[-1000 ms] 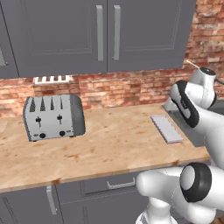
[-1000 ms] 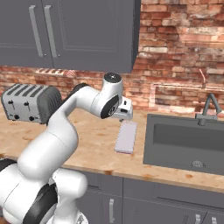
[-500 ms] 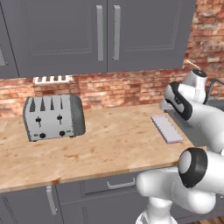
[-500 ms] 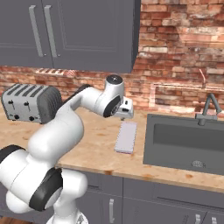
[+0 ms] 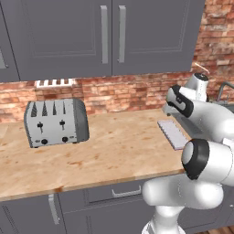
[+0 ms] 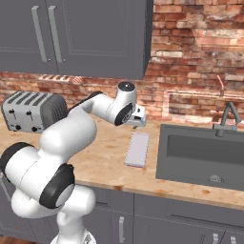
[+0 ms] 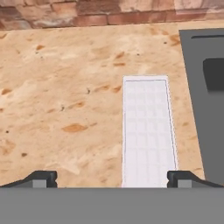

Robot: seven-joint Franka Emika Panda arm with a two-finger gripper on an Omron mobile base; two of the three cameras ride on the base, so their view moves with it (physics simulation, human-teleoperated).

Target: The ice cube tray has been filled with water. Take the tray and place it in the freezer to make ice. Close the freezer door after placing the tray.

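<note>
Counted: one pale lavender-white rectangular ice cube tray [image 7: 146, 131], one chrome four-slot toaster [image 5: 55, 121], one dark grey sink basin [image 6: 202, 155], one faucet [image 6: 228, 120].

Ice cube tray [image 7: 147, 131] near end cut off (bottom edge, hand view).

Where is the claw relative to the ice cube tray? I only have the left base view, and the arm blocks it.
Observer: In the hand view the claw stands wide open above the ice cube tray; one fingertip is over bare counter, the other at the tray's edge.
Operator: What's beyond the tray on my far side?
Observer: The right base view shows a dark sink right beside it, tray flat on the wood.
Operator: Is the tray touched yet?
Observer: No, the hand view shows it lying free, nothing gripping it.
</note>
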